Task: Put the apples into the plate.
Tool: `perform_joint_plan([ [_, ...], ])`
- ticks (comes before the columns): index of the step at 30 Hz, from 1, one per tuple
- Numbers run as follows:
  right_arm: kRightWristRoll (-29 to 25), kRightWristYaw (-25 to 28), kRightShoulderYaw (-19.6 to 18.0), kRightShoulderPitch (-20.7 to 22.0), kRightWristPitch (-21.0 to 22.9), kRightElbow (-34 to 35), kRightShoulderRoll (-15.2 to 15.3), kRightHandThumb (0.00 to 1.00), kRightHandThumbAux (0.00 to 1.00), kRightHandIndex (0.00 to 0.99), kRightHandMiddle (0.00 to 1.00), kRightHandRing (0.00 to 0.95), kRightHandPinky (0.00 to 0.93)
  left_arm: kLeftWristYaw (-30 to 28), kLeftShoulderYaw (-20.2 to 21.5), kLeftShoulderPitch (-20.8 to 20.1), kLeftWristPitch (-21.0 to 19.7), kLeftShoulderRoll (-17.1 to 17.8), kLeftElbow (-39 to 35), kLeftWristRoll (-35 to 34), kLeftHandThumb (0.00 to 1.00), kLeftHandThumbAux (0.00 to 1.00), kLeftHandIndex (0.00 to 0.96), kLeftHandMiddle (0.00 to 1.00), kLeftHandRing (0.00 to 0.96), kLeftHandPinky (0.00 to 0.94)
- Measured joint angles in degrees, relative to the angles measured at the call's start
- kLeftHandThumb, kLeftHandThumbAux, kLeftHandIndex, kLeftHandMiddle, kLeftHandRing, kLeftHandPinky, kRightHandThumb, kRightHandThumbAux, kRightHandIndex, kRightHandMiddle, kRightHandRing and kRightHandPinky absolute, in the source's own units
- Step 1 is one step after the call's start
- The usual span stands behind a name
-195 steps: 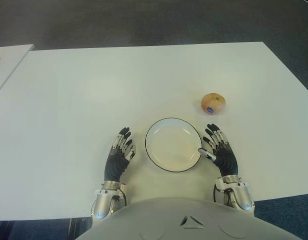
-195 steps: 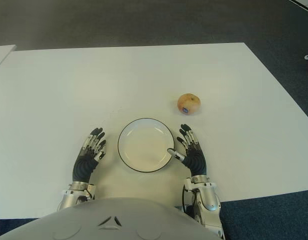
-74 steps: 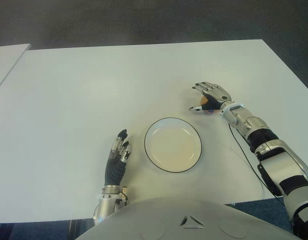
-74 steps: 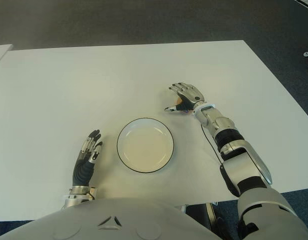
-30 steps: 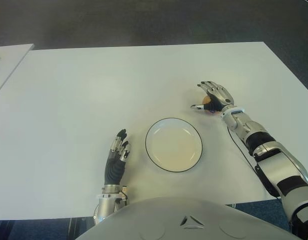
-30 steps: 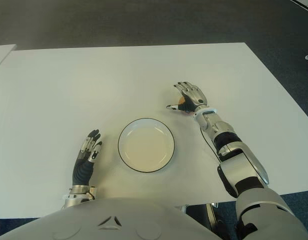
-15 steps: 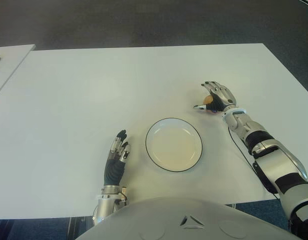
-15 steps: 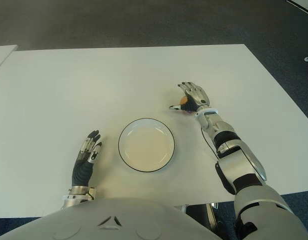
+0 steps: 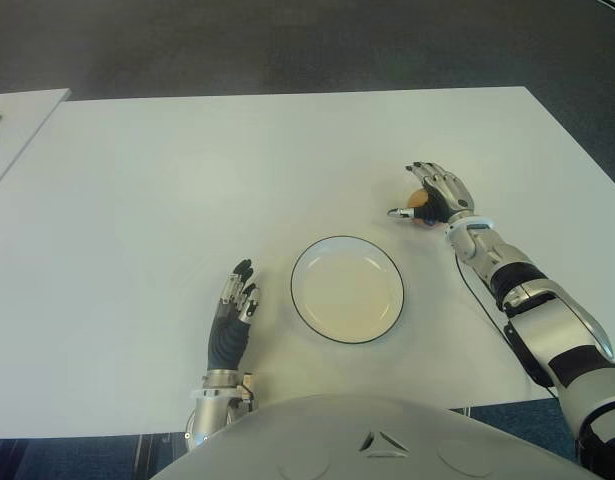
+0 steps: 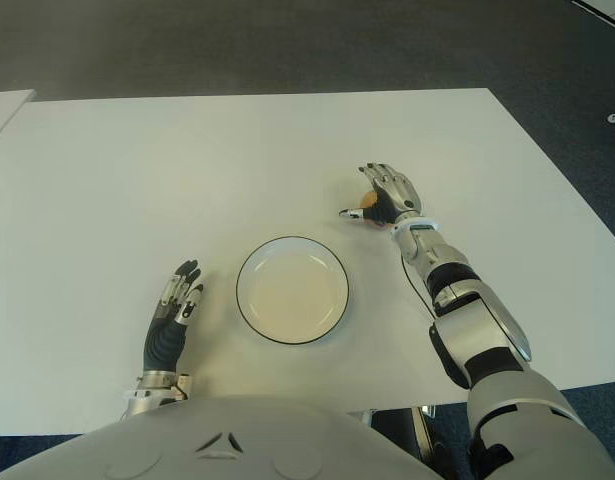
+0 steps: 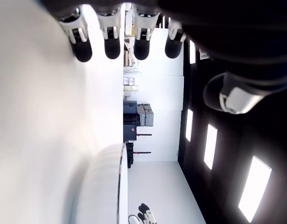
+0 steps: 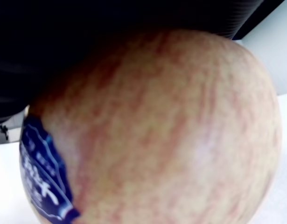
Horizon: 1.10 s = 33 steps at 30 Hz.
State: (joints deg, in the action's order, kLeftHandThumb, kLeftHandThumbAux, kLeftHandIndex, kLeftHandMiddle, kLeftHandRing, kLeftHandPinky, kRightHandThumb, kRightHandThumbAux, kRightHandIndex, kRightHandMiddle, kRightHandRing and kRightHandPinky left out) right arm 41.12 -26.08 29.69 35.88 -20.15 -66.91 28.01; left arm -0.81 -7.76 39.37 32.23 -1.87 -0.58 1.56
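Fingers of my right hand (image 9: 434,198) are still open around the apple (image 12: 152,126) on the worktop (image 9: 187,190), to lift it; the empty plate (image 9: 347,289) waits nearer me, my left hand (image 9: 232,320) beside it, open.

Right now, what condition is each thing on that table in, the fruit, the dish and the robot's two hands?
apple: on the table beyond the plate, under the right hand, not in the plate.
plate: upright, nothing in it.
right hand: fingers open around the apple.
left hand: fingers straight, holding nothing, left of the plate.
table: white, carrying plate and apple.
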Motion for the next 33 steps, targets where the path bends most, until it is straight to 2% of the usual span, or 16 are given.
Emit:
perform_joint_plan([
  [11, -0.4, -0.6, 0.1, 0.3, 0.2, -0.9, -0.2, 0.243, 0.398, 0.056, 0.045, 0.042, 0.088, -0.2, -0.2, -0.1, 0.5, 0.0, 0.4, -0.6, 0.038, 0.364, 0.000, 0.000, 0.000, 0.000],
  [21, -0.4, -0.2, 1.1, 1.5, 2.5, -2.0, -0.9, 0.255, 0.425, 0.065, 0.062, 0.062, 0.114, -1.0, -0.4, -0.2, 1.1, 0.1, 0.8, -1.0, 0.040, 0.348, 0.000, 0.000, 0.000, 0.000],
  [33, 0.2, 0.8, 2.7, 2.6, 4.1, -2.3, -1.5, 0.216, 0.423, 0.061, 0.069, 0.073, 0.127, -1.6, -1.2, 0.2, 0.9, 1.3, -0.1, -0.7, 0.030, 0.324, 0.000, 0.000, 0.000, 0.000],
])
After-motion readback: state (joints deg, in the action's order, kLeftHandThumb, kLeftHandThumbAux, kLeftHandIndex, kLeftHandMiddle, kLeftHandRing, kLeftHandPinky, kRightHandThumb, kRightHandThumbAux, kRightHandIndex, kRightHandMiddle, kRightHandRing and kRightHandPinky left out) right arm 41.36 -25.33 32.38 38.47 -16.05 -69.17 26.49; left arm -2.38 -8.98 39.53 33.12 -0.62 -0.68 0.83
